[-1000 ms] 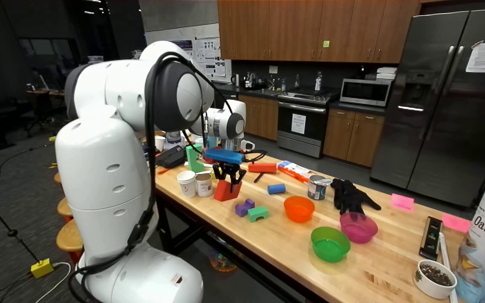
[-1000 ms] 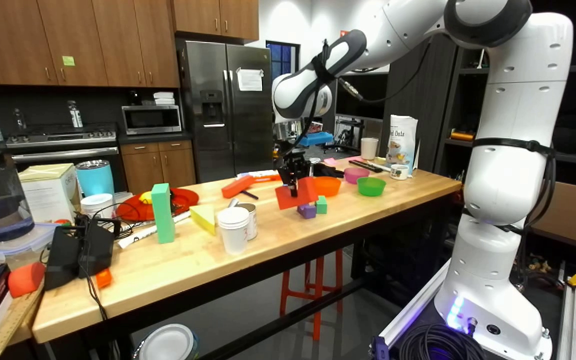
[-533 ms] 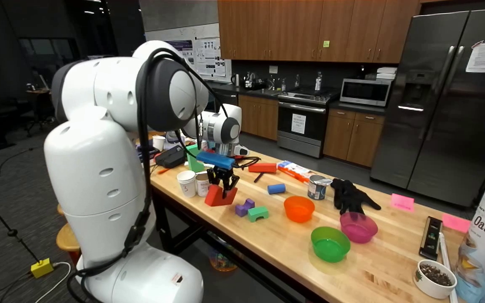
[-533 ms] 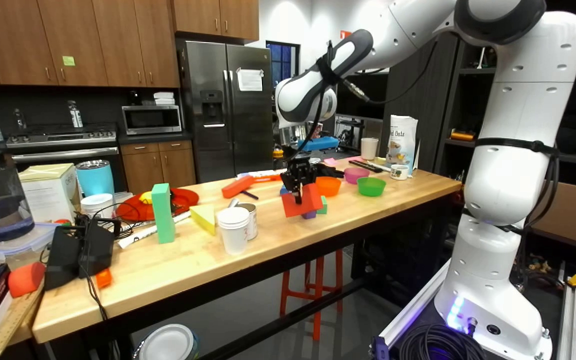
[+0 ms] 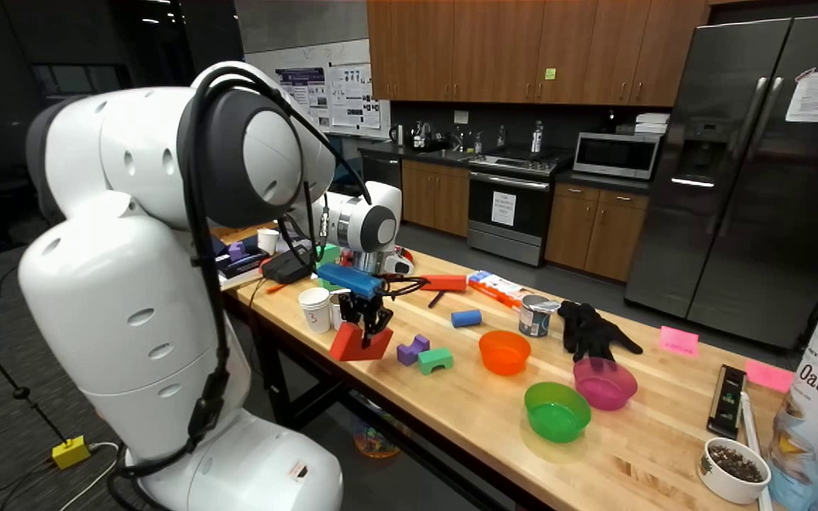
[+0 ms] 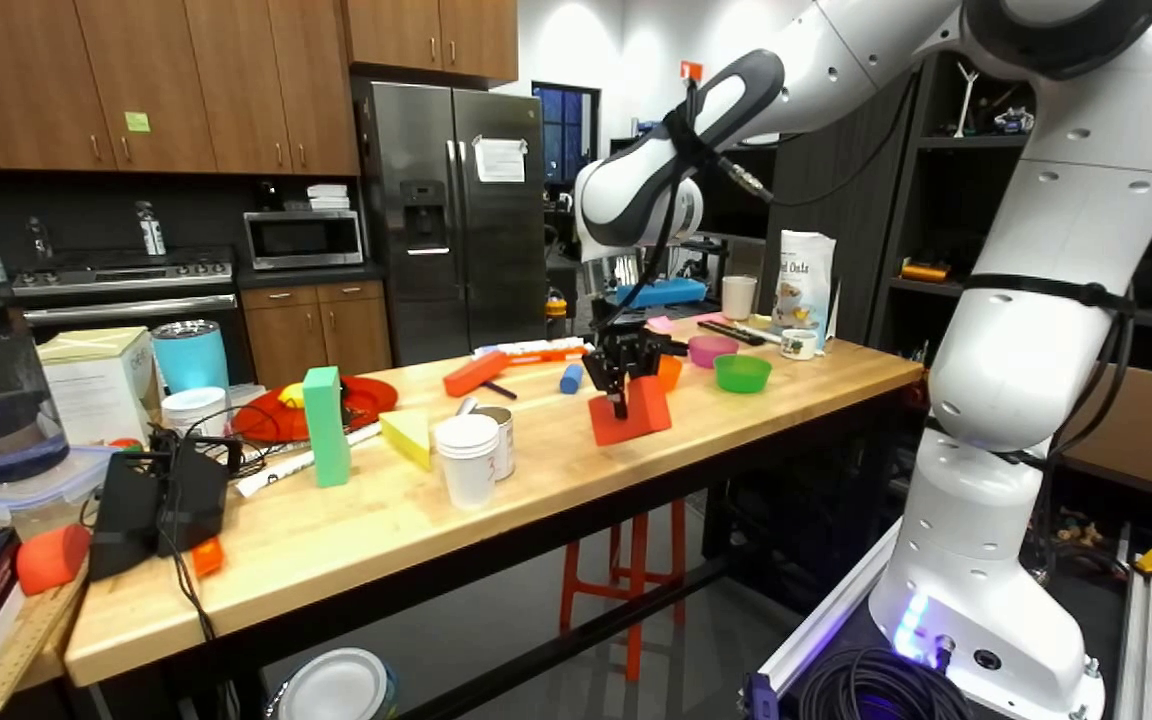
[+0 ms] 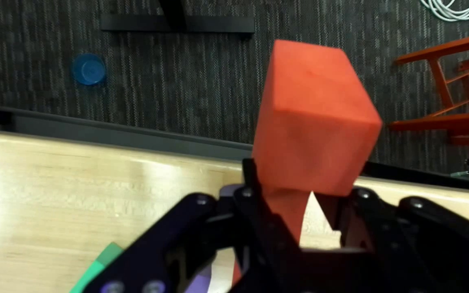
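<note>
My gripper (image 5: 365, 328) is shut on a red block (image 5: 352, 346) with a notched, angled shape. The block appears raised off the table, near the long edge on the robot's side. In an exterior view the gripper (image 6: 620, 395) and the red block (image 6: 649, 408) hide the purple and green blocks behind them. In the wrist view the red block (image 7: 316, 101) sticks out beyond the fingers (image 7: 299, 189), over the table edge. A purple block (image 5: 412, 350) and a green arch block (image 5: 436, 360) lie beside the gripper; both show partly in the wrist view, the green one (image 7: 96, 266) more clearly.
White paper cups (image 5: 315, 310) and a can (image 6: 501, 440) stand near the gripper. Orange (image 5: 505, 353), green (image 5: 557, 413) and pink (image 5: 604, 384) bowls stand along the table. A blue cylinder (image 5: 466, 318), a red block (image 6: 476, 373), a yellow wedge (image 6: 408, 437) and a tall green block (image 6: 326, 427) are also there.
My gripper has moved with the red block toward the robot's base and the table's near long edge, away from the cups. The grip is kept. The other objects stay in place.
</note>
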